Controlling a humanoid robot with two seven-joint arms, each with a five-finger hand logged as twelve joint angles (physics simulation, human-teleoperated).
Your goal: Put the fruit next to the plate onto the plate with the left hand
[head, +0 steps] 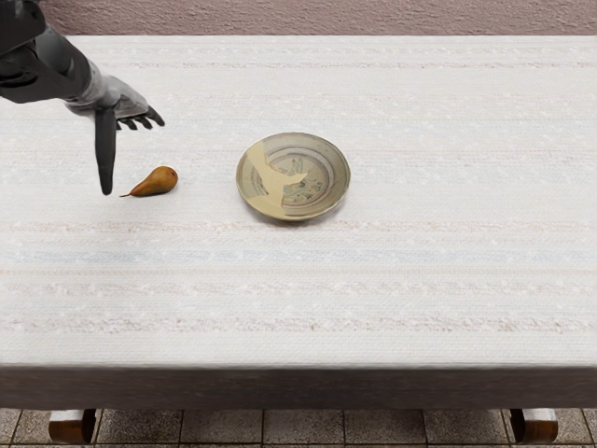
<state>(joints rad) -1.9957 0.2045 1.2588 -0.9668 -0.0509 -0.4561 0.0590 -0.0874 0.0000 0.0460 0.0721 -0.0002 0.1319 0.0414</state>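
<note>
Pear (155, 182) is lying on its side on the pale striped worktop (420, 280), which is filling most of the view. Round patterned plate (308, 154) is sitting near the centre. Left hand (117, 103) is hovering at far left, its fingers (105, 154) spreading open and gripping nothing. One finger is pointing nearward, its tip just left of the pear's stem end. Pear is resting left of the plate, apart from it.
</note>
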